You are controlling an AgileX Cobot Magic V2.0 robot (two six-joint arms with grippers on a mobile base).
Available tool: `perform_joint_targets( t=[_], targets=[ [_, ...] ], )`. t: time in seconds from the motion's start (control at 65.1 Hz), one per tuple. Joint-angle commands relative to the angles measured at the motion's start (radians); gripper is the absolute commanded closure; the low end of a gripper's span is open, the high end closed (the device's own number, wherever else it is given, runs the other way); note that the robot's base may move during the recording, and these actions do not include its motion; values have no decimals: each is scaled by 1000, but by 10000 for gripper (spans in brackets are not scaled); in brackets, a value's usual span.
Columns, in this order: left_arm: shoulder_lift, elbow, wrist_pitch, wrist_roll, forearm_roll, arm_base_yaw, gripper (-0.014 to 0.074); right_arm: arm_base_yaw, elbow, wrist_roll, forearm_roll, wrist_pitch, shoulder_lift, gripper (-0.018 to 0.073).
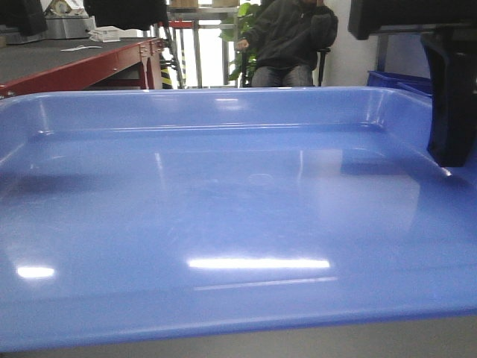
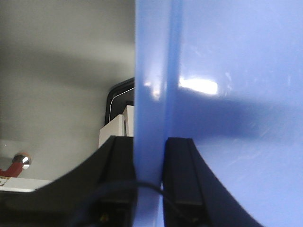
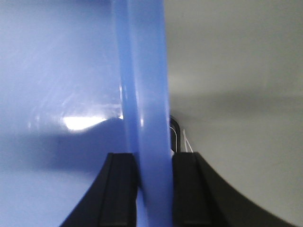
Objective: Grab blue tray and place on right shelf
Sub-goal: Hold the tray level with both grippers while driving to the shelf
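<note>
The blue tray fills most of the front view, glossy and empty, held level close under the camera. In the left wrist view my left gripper is shut on the blue tray's left rim, one black finger on each side of it. My right gripper is likewise shut on the tray's right rim. One of its dark fingers shows over the tray's right edge in the front view. The right shelf is out of view.
Behind the tray stand a red-framed table at back left, a seated person in dark clothes at centre and dark-blue bins at back right. Grey floor lies beyond both rims.
</note>
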Motion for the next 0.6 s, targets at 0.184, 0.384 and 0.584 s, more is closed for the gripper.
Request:
perform_joint_targets(
  t=[0.184,0.384,0.584],
  targets=[
    [-21,-32,58,-18,-15,-6,615,7,-30,14,33,-47,-33,306],
    [-21,-32,58,-18,-15,-6,615,7,-30,14,33,-47,-33,306],
    [-21,-32,58,-18,-15,-6,615,7,-30,14,33,-47,-33,306]
  ],
)
